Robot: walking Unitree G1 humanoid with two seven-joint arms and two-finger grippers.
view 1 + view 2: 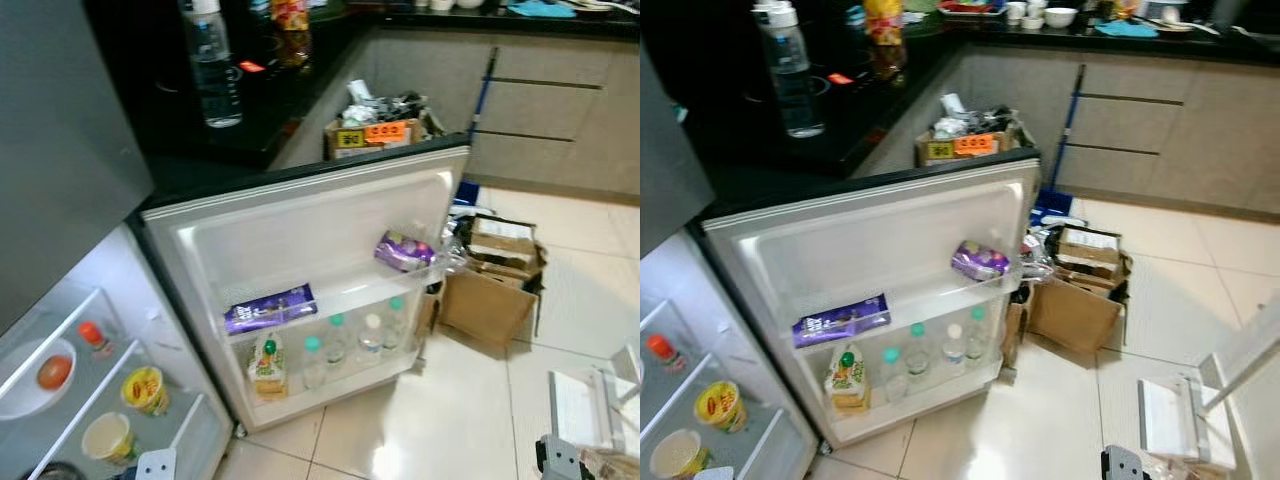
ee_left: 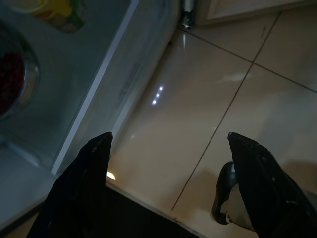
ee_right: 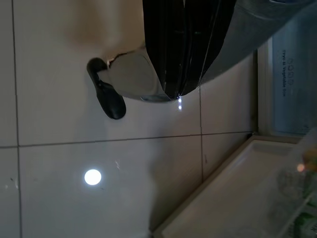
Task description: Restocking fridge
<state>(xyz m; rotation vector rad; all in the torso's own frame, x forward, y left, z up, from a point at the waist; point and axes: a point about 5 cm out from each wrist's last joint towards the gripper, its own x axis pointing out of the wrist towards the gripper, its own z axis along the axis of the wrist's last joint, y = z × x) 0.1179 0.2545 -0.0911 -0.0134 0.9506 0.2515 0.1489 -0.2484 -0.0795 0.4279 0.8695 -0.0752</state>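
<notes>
The left gripper (image 2: 168, 144) is hanging with its 2 fingers spread wide over the floor tiles (image 2: 233, 89), holding nothing, beside the fridge's (image 2: 74, 99) base. The fridge door (image 1: 300, 240) is standing open, carrying 4 bottles (image 1: 350, 345) and a purple packet (image 1: 405, 250).

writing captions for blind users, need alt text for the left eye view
An open mini fridge door holds a purple snack packet, a purple chocolate bar, a carton and small bottles; cardboard boxes sit on the tiled floor behind.
</notes>
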